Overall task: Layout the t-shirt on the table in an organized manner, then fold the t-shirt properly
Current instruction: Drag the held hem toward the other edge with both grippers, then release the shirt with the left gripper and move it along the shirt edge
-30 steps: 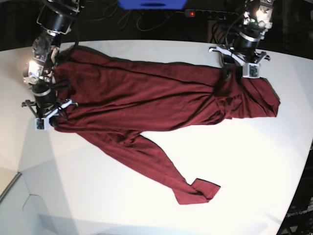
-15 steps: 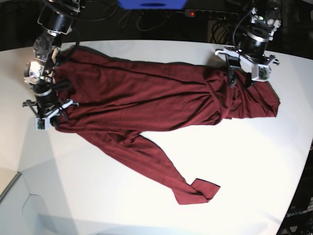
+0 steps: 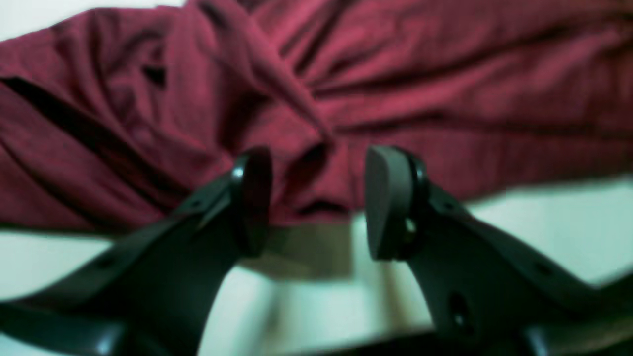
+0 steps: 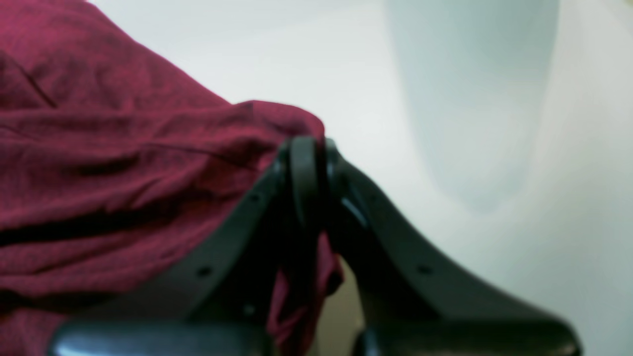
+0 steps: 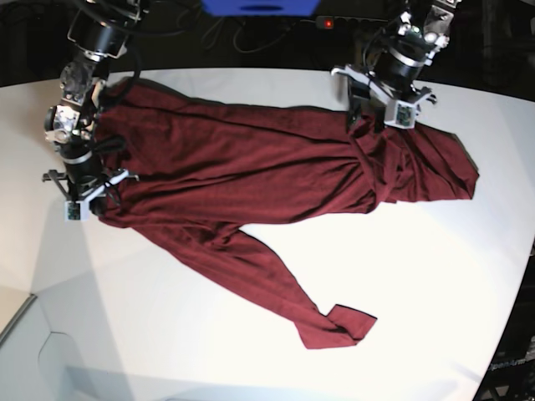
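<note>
Maroon t-shirt (image 5: 276, 167) lies bunched on the table (image 5: 435, 276) (unfolded); right gripper (image 4: 306, 163) pinches its edge, left gripper (image 3: 316, 198) gapes empty.

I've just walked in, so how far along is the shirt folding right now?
Early. The t-shirt lies bunched on the table, one part trailing. The right gripper is pinching one end; the left gripper is open, empty, above the other. Flattening and all folds remain.

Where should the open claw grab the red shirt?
Probably the bunched fold of the t-shirt right ahead of the left claw, coming from the table edge side. That fold stands up off the table, so its pads can pinch it.
</note>
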`<state>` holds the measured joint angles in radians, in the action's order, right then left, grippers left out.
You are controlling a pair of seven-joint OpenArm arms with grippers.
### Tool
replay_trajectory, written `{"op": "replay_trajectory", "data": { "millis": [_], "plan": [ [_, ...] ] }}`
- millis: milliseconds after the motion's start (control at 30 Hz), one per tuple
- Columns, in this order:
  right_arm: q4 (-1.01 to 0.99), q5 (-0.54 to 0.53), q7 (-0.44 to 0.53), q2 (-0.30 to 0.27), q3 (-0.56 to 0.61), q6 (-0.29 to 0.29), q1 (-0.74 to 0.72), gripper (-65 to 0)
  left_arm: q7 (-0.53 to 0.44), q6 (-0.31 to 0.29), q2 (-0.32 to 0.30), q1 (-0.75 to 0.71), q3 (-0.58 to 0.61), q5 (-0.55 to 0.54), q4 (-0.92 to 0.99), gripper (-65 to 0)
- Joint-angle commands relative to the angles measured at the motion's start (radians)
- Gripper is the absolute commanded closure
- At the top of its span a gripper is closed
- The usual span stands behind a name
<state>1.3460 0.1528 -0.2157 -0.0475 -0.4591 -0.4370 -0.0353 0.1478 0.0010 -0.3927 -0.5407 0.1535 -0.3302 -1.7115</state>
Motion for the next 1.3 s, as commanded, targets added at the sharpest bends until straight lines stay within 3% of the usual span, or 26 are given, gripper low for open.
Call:
{"op": "replay_trajectory", "data": {
  "millis": [0,133,500,700,867,1033,1267],
  "plan": [
    [0.017,-0.011,0.028,-0.01,0.0,0.004,-0.015,0.0,-0.027,0.001,-0.01,-0.008,-0.001,0.0,-0.012,-29.7],
    [0.017,-0.011,0.028,-0.01,0.0,0.004,-0.015,0.0,-0.027,0.007,-0.012,-0.025,-0.021,0.0,-0.012,-29.7],
    [0.017,-0.011,0.028,-0.01,-0.002,0.004,-0.013,0.0,-0.029,0.003,-0.005,-0.04,-0.34,-0.01,-0.026,-29.7],
    [0.017,-0.011,0.028,-0.01,0.0,0.004,-0.012,0.0,-0.029,0.001,-0.002,-0.04,-0.449,-0.011,-0.026,-29.8],
    [0.017,-0.011,0.028,0.002,0.001,0.004,-0.013,0.0,-0.029,0.001,0.039,-0.028,-0.412,-0.01,-0.051,-29.8],
    [0.017,-0.009,0.026,0.01,0.001,0.004,-0.013,0.0,-0.027,0.001,0.105,0.012,-0.274,0.0,-0.097,-29.8],
    [0.022,-0.009,0.026,0.011,0.001,0.004,-0.012,0.0,-0.027,0.007,0.102,0.044,-0.127,0.001,-0.04,-29.8]
  ]
}}
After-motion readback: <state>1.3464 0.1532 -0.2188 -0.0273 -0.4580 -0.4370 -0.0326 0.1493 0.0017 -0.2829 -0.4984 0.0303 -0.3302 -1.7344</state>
